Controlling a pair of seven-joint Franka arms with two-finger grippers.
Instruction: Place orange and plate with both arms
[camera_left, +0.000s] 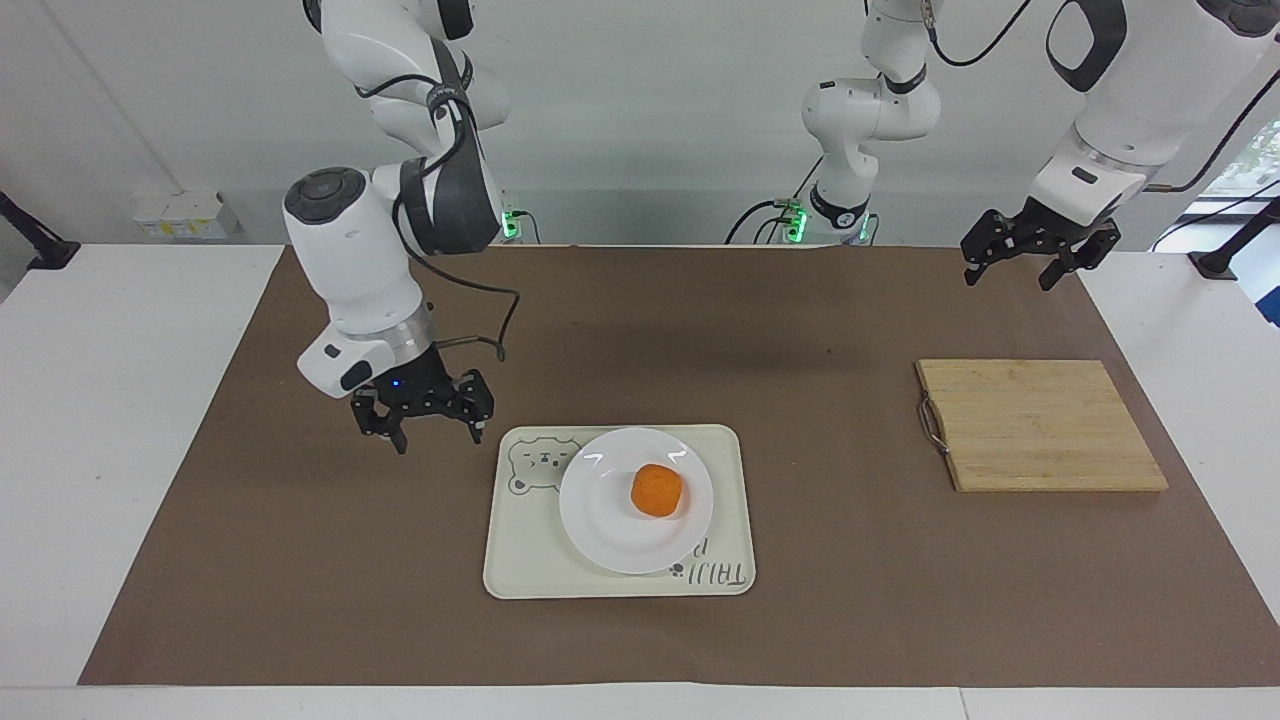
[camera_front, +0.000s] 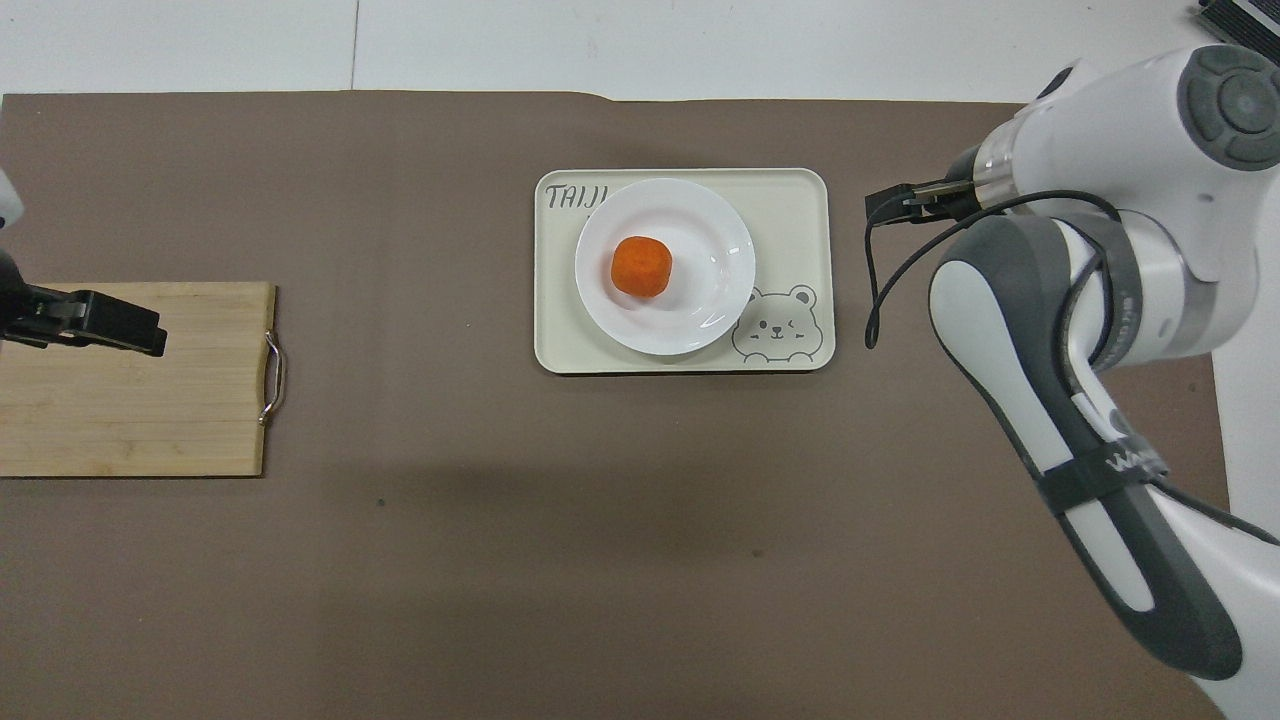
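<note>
The right gripper hangs beside the tray, fingers spread.

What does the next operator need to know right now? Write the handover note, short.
Right gripper: open, holds nothing, hovers over the brown mat beside the tray, toward the right arm's end of the table.
Left gripper: open, holds nothing, waits in the air at the left arm's end, near the cutting board.
Things: the orange sits in the well of the plate; the plate rests on the tray.
Done: orange on plate, plate on tray, neither gripped.
Left: apparently nothing but parking the arms.
</note>
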